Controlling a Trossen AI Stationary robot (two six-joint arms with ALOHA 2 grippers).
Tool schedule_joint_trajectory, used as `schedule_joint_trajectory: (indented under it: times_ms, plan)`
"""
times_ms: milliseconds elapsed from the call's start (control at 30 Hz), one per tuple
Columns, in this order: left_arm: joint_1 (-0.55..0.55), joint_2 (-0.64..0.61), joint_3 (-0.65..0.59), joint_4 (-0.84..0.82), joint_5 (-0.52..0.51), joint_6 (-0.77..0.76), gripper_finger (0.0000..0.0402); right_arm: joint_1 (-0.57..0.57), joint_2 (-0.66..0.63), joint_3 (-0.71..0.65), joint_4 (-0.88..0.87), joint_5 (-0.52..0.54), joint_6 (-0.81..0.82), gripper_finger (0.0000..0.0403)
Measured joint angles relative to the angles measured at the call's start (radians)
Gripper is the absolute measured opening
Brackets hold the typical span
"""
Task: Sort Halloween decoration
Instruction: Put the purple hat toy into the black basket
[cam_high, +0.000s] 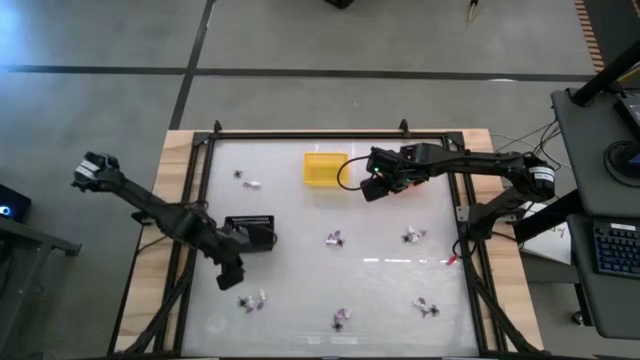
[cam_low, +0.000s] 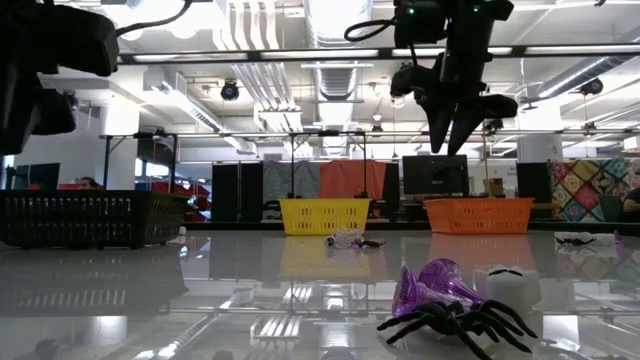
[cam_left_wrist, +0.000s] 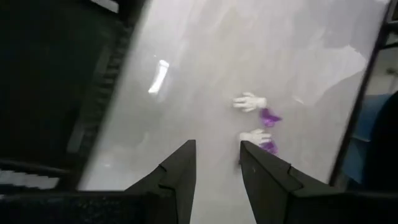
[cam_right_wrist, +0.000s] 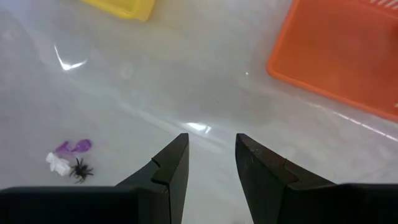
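Observation:
Small clusters of Halloween decoration, white, purple and black trinkets, lie scattered on the glossy white table: near the front left (cam_high: 252, 302), front middle (cam_high: 340, 320), front right (cam_high: 428, 308), centre (cam_high: 335, 238), right of centre (cam_high: 413, 236) and far left (cam_high: 247, 182). My left gripper (cam_high: 232, 275) hangs open, slanting down, just short of the front-left cluster (cam_left_wrist: 256, 118), touching nothing. My right gripper (cam_high: 375, 188) hangs open above the table between the yellow basket (cam_high: 325, 168) and the orange basket (cam_right_wrist: 342, 56). The centre cluster (cam_right_wrist: 68, 162) lies to its left, nearer the front.
A black basket (cam_high: 250, 232) stands right beside my left gripper, on its far side. A dark frame rail (cam_high: 330, 133) runs around the table. In the low view a purple and white cluster with a black spider (cam_low: 450, 305) lies close to the camera.

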Motion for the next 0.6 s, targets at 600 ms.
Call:
schedule_joint_trajectory:
  times_ms: [600]
  plan:
    - [-0.195,0.377,0.057,0.378,-0.05,-0.35,0.0107,0.0,0.0,-0.002,-0.004,-0.001,-0.167,0.0123]
